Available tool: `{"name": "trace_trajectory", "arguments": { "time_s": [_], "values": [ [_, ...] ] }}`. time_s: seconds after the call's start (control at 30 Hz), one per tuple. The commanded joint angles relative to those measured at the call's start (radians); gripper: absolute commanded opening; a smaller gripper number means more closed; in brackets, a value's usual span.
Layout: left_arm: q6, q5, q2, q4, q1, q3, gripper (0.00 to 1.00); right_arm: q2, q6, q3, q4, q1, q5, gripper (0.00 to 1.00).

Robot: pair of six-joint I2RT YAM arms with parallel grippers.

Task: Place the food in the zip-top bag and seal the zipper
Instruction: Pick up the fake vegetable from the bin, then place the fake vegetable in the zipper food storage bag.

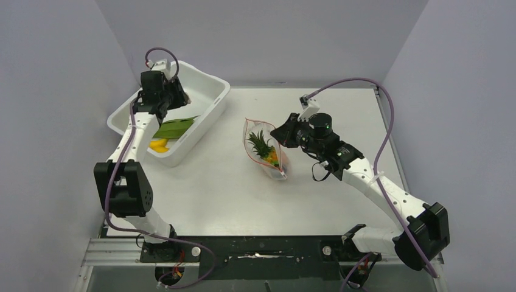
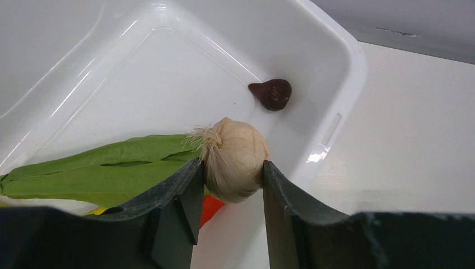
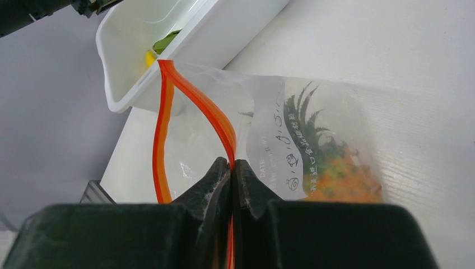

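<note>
We are logging the left gripper [image 2: 230, 168] pinching a pale garlic bulb [image 2: 235, 154] above the white tub [image 2: 347, 73], where a green leaf [image 2: 101, 171] and a dark brown piece [image 2: 271, 93] are lying. The right gripper [image 3: 231, 165] is squeezing the red zipper [image 3: 200, 103] of the zip-top bag [image 3: 263, 106], which is sitting on the desk [image 1: 231, 194] with its mouth gaping and the pineapple [image 3: 330, 168] inside

Bright even light; soft shadows; glare spot on tub [image 2: 317, 156] wall.
</note>
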Motion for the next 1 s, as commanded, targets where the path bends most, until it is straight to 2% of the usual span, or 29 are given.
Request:
{"name": "trace_trajectory", "arguments": {
  "time_s": [0.0,0.3,0.6,0.77,0.97],
  "values": [
    [-0.016,0.111,-0.133,0.012,-0.019,-0.059,0.35,0.009,0.010,0.013,0.079,0.012,0.012,0.00],
    [-0.052,0.262,-0.313,0.048,-0.086,-0.189,0.35,0.024,0.004,0.040,0.054,0.015,0.027,0.00],
    [-0.169,0.433,-0.499,0.183,-0.159,-0.349,0.35,0.056,0.006,0.082,0.043,0.018,0.029,0.00],
    [-0.211,0.523,-0.534,0.199,-0.219,-0.365,0.35,0.059,0.016,0.102,0.031,0.019,0.030,0.00],
    [-0.212,0.500,-0.536,0.170,-0.325,-0.343,0.35,0.052,0.040,0.111,0.035,0.020,0.007,0.00]
  ]
}}
